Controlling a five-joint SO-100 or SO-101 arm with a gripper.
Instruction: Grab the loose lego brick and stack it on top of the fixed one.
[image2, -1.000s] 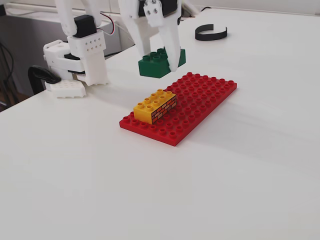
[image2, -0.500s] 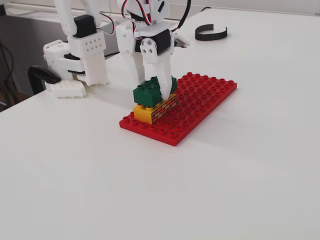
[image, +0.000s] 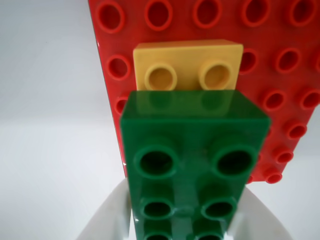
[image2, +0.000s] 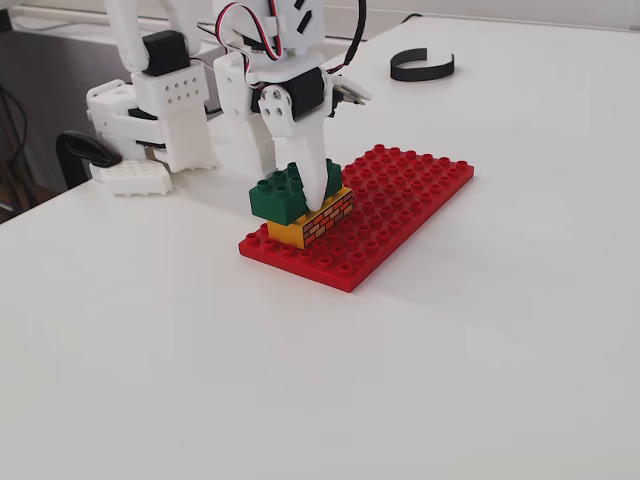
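Observation:
My gripper (image2: 300, 190) is shut on the dark green loose brick (image2: 278, 195), with a white finger (image2: 318, 180) on its near side. The green brick lies over the yellow fixed brick (image2: 318, 220) with the brick-wall side, shifted left so it overhangs. I cannot tell whether it is pressed on. In the wrist view the green brick (image: 192, 120) fills the lower middle between my gripper's (image: 182, 210) white fingers (image: 107, 215). Beyond it the yellow brick (image: 187, 55) shows two uncovered studs. Both sit on the red baseplate (image2: 400, 200).
The red baseplate (image: 280, 30) lies on a white table. The arm's white base (image2: 160, 120) and a black clamp (image2: 85, 150) stand at the back left. A black curved band (image2: 422, 66) lies at the back.

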